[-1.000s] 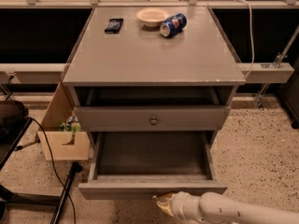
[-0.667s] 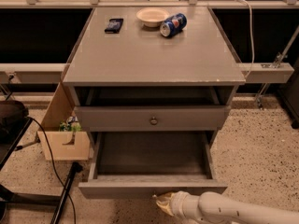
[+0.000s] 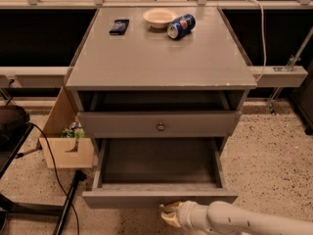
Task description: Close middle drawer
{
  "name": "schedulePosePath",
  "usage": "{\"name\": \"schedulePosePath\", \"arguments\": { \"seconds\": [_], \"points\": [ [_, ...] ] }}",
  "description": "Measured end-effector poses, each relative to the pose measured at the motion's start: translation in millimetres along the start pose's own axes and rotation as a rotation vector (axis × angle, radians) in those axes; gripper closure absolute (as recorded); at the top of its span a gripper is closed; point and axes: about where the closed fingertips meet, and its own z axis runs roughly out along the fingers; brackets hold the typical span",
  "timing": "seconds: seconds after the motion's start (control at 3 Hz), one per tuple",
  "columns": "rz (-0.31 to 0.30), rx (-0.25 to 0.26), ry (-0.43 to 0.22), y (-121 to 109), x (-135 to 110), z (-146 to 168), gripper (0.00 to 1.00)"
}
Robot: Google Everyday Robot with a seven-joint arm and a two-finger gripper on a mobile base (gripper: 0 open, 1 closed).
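The grey wooden cabinet (image 3: 161,58) has an upper drawer (image 3: 122,124) with a round metal knob (image 3: 160,127). Below it the middle drawer (image 3: 159,165) is pulled far out, a wide shallow empty tray with a plain flat front (image 3: 112,199). Its knob is hidden behind my gripper. My gripper (image 3: 168,214), at the end of the white arm (image 3: 230,220) coming in from the lower right, sits against the middle of that drawer front at its lower edge. The lowest drawer is hidden under the open one.
On the cabinet top lie a black phone (image 3: 119,26), a cream bowl (image 3: 159,17) and a blue can on its side (image 3: 181,26). A wooden box (image 3: 66,151) stands on the floor at the left, with black cables (image 3: 51,165) and a black stand beside it.
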Motion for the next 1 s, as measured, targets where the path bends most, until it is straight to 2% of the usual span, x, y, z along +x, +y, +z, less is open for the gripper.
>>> {"name": "schedulePosePath", "arguments": {
  "seconds": [0.33, 0.67, 1.0],
  "points": [
    [0.0, 0.0, 0.0, 0.0, 0.0, 0.0, 0.05],
    [0.0, 0.0, 0.0, 0.1, 0.0, 0.1, 0.0],
    [0.0, 0.0, 0.0, 0.1, 0.0, 0.1, 0.0]
  ]
}}
